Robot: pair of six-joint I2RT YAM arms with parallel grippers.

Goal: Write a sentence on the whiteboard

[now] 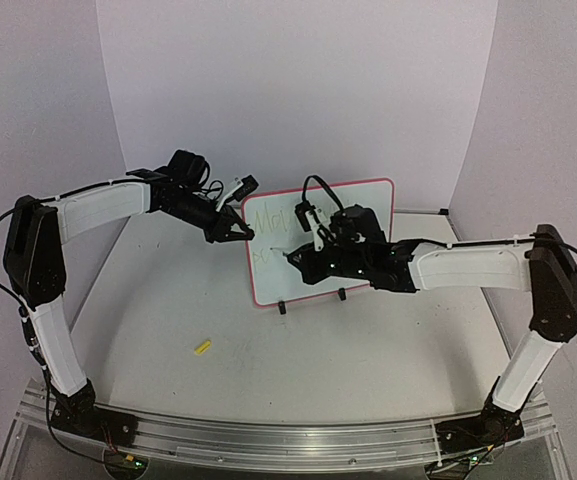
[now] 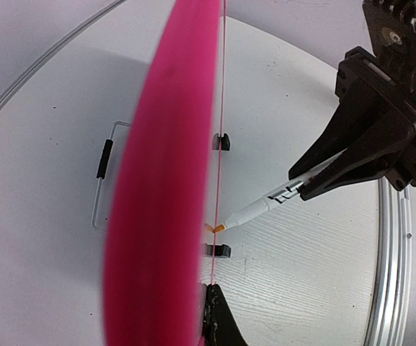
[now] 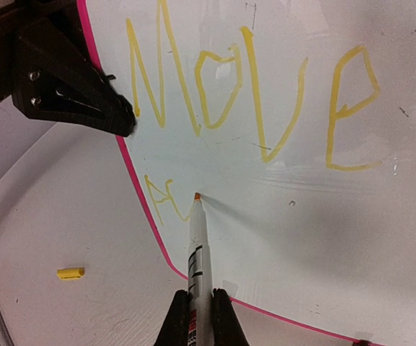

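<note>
**top view.** the board [image 1: 363, 205] stands upright on two black feet [image 1: 282, 308] in the middle of the table [image 1: 368, 350], with its face toward the arm bases. the left gripper [image 1: 245, 234] meets the board's left edge about halfway up. the right gripper [image 1: 298, 260] is in front of the lower left part of the face. a yellow cap [image 1: 202, 348] lies on the table, well apart from the board, on its near left side.

**left wrist view.** the board's pink frame shows edge-on and blurred. it runs top to bottom through the centre of the view, in line with this gripper's jaws. one black finger [image 2: 215, 321] shows at the bottom, against the frame. the jaws are clamped on the board's edge. across the face, the right gripper's jaws are closed on a white marker [image 2: 265, 207], and its orange tip touches the face.

**right wrist view.** the marker runs up from between the two fingers [image 3: 175, 324], which are clamped on its barrel. the tip rests on the face. the sentence [image 3: 257, 108] is in yellow. its upper line reads "move". the lower line is a few strokes near the left frame, not legible, and it ends at the tip. the left gripper's fingertip sits on the left frame, just beside the "m".
</note>
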